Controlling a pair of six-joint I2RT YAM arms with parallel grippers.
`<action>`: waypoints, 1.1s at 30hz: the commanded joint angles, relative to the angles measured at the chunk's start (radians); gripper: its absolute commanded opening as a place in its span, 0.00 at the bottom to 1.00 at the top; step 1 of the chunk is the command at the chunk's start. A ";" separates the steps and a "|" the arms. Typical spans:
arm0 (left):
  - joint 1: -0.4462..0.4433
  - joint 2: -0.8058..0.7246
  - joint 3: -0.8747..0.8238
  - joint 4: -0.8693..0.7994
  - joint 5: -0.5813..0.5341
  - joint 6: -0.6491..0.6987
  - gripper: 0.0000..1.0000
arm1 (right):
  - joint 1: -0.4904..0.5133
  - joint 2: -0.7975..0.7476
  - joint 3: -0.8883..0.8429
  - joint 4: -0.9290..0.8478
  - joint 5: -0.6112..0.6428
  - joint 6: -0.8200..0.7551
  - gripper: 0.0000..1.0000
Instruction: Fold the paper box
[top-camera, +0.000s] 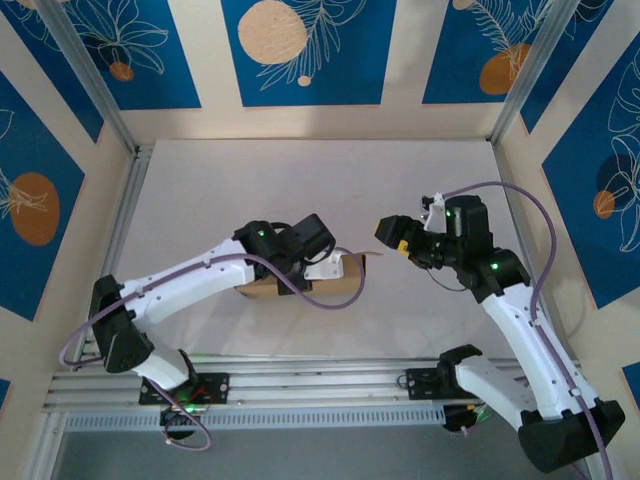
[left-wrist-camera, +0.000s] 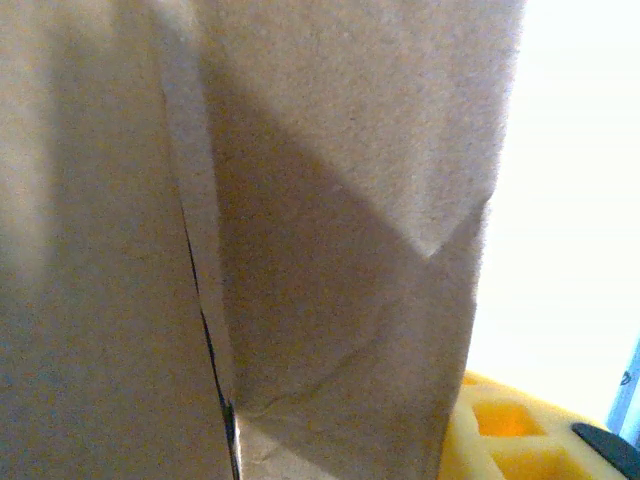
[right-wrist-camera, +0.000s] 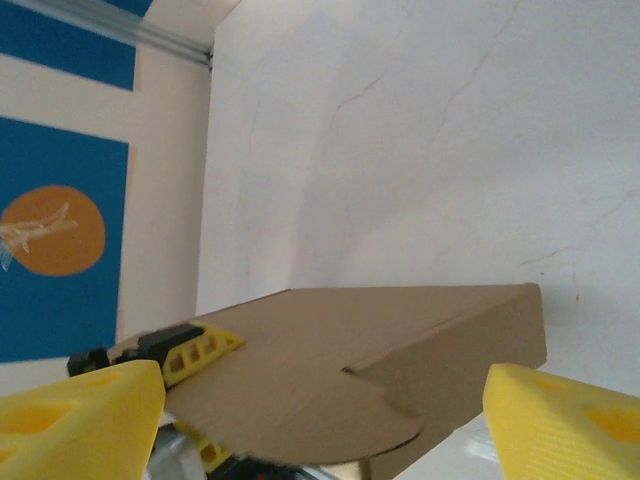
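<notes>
You have one box, at the middle of the frame, and one surface under it. You have two arms: the left arm at lower left, the right arm at lower right. That gives you two end effectors, the left end effector and the right end effector.

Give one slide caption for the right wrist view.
Open right gripper faces the paper box above the white table; left gripper grips one edge.

The paper box, plain brown cardboard folded into a shallow box with a rounded flap on top, lies flat in the left claw, just beside the right claw.
</notes>
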 joint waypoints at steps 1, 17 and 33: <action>0.028 0.030 0.005 -0.016 0.098 0.012 0.23 | 0.034 0.028 0.053 -0.066 0.038 -0.096 0.83; 0.033 0.123 0.010 -0.001 0.152 0.032 0.25 | 0.132 0.057 0.119 -0.153 0.251 -0.324 0.78; 0.033 0.088 -0.017 0.068 0.142 0.017 0.27 | 0.282 0.019 0.128 -0.101 0.300 -0.876 0.71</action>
